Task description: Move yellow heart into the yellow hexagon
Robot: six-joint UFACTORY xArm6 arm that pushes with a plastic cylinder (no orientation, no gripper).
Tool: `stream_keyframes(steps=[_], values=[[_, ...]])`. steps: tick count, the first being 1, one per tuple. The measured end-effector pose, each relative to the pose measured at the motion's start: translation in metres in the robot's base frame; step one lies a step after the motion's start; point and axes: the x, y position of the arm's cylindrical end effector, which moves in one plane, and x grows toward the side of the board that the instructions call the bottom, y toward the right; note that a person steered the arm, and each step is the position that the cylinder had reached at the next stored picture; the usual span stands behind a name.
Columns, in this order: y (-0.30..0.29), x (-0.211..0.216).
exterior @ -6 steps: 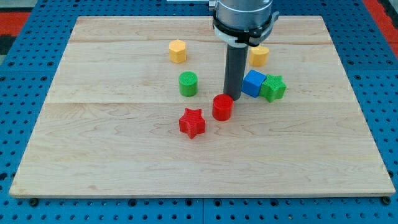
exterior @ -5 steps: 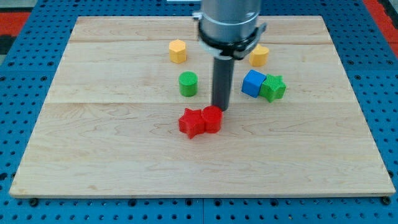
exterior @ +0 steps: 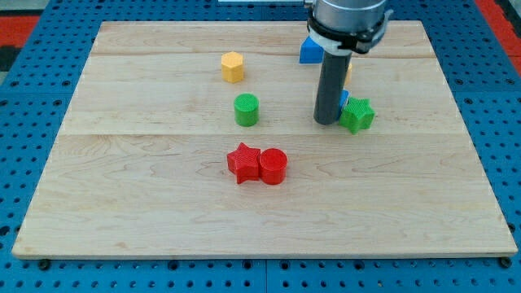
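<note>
My tip [exterior: 326, 122] is sitting bare on the board [exterior: 146, 203], holding nothing, just left of the green star [exterior: 357, 115]. It has swung right from the red cylinder [exterior: 273, 166], which is now touching the red star [exterior: 242, 162]. The rod is hiding most of the yellow heart [exterior: 347, 73] and blue cube [exterior: 344, 99]. The yellow hexagon [exterior: 233, 66] is sitting well apart, upper left.

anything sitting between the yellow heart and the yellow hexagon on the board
Nothing visible lies on the line between them. The heart is mostly hidden behind the rod; the hexagon sits to the view's left at about the same height. A blue block lies just above that line, and the green cylinder below it.
</note>
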Motion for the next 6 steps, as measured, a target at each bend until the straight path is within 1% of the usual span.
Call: stream_keyframes(steps=[1,3,4,6], values=[[-0.010,-0.016],[0.043,-0.017],[0.057,-0.017],[0.047,-0.035]])
